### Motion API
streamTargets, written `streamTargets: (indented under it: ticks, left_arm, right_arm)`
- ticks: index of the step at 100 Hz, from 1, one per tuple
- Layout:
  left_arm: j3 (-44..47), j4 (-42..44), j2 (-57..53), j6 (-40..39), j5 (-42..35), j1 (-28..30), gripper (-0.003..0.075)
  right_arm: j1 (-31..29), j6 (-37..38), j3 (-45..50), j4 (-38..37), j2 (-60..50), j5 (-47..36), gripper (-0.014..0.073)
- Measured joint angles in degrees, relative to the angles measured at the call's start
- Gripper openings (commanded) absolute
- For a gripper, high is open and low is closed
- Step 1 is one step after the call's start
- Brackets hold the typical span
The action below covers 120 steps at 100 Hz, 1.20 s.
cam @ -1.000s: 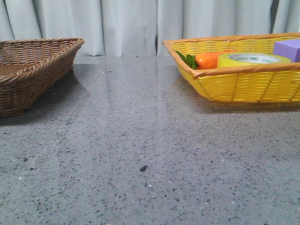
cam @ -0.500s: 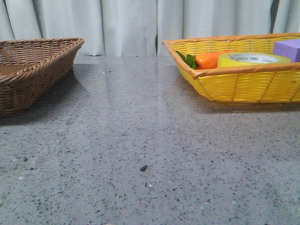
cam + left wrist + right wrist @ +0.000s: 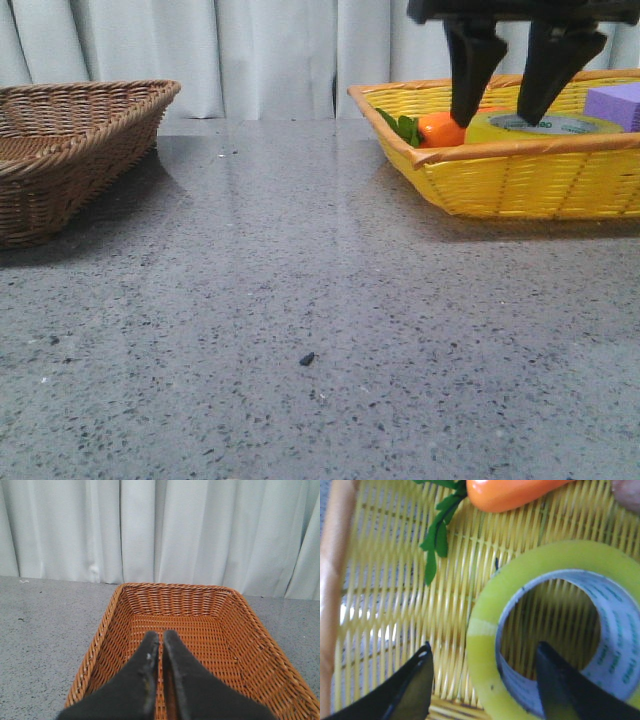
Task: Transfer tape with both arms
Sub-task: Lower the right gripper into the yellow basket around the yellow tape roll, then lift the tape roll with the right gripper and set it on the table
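Note:
The yellow tape roll (image 3: 575, 126) lies flat in the yellow basket (image 3: 520, 185) at the right, beside an orange toy carrot (image 3: 440, 130) and a purple block (image 3: 613, 104). My right gripper (image 3: 497, 118) hangs open over the tape's near-left wall. In the right wrist view the gripper (image 3: 485, 652) straddles the tape's wall (image 3: 485, 645): one finger stands outside the roll, the other over its core hole. The fingers do not touch it. My left gripper (image 3: 161, 635) is shut and empty, above the brown wicker basket (image 3: 240, 610). It does not show in the front view.
The brown wicker basket (image 3: 70, 150) stands at the table's left edge. The grey speckled tabletop (image 3: 300, 300) lies between the two baskets. White curtains hang behind. The carrot's green leaves (image 3: 437, 535) lie beside the tape.
My right gripper has come down into the front view, open, over the tape in the yellow basket. Before, no gripper showed there. The tape, carrot and block have not moved.

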Motion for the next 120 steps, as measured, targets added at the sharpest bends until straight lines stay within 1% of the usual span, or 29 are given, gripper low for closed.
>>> streamTargets:
  ticks: [14, 21, 28, 43, 44, 45, 52, 59, 66, 85, 96, 110, 120]
  left_arm:
    - [0.00, 0.00, 0.00, 0.00, 0.00, 0.00, -0.0021]
    - [0.00, 0.00, 0.00, 0.00, 0.00, 0.00, -0.0021]
    - [0.00, 0.00, 0.00, 0.00, 0.00, 0.00, -0.0021]
    - [0.00, 0.00, 0.00, 0.00, 0.00, 0.00, -0.0021]
    - [0.00, 0.00, 0.00, 0.00, 0.00, 0.00, -0.0021]
    - [0.00, 0.00, 0.00, 0.00, 0.00, 0.00, -0.0021]
    - [0.00, 0.00, 0.00, 0.00, 0.00, 0.00, -0.0021]
    - [0.00, 0.00, 0.00, 0.00, 0.00, 0.00, -0.0021]
    - [0.00, 0.00, 0.00, 0.00, 0.00, 0.00, -0.0021]
    - [0.00, 0.00, 0.00, 0.00, 0.00, 0.00, -0.0021]
    - [0.00, 0.00, 0.00, 0.00, 0.00, 0.00, -0.0021]
    - [0.00, 0.00, 0.00, 0.00, 0.00, 0.00, -0.0021]
    - [0.00, 0.00, 0.00, 0.00, 0.00, 0.00, -0.0021]
  right_arm:
    - [0.00, 0.00, -0.84, 0.00, 2.98, 0.12, 0.0368]
    - [0.00, 0.00, -0.84, 0.00, 4.14, 0.12, 0.0336]
    - [0.00, 0.00, -0.84, -0.27, 5.06, 0.12, 0.0273]
    - [0.00, 0.00, -0.84, -1.06, 6.12, 0.12, 0.0094]
    - [0.00, 0.00, -0.84, -1.06, 6.12, 0.12, 0.0094]
    - [0.00, 0.00, -0.84, -1.46, 6.12, 0.12, 0.0071]
    - [0.00, -0.16, -0.84, -1.46, 6.12, -0.01, 0.0007]
    - [0.11, -0.16, -0.88, -1.46, 6.12, -0.01, -0.0033]
    - [0.11, -0.16, -0.88, -1.46, 6.12, -0.01, -0.0050]
    - [0.11, -0.16, -1.12, -1.46, 6.12, 0.13, -0.0050]
    - [0.11, -0.16, -2.85, -1.46, 6.37, 2.71, -0.0050]
    - [0.11, -0.16, -8.52, -1.86, 6.45, 6.61, -0.0050]
    - [0.83, -0.16, -14.58, -2.17, 6.10, 8.88, -0.0050]
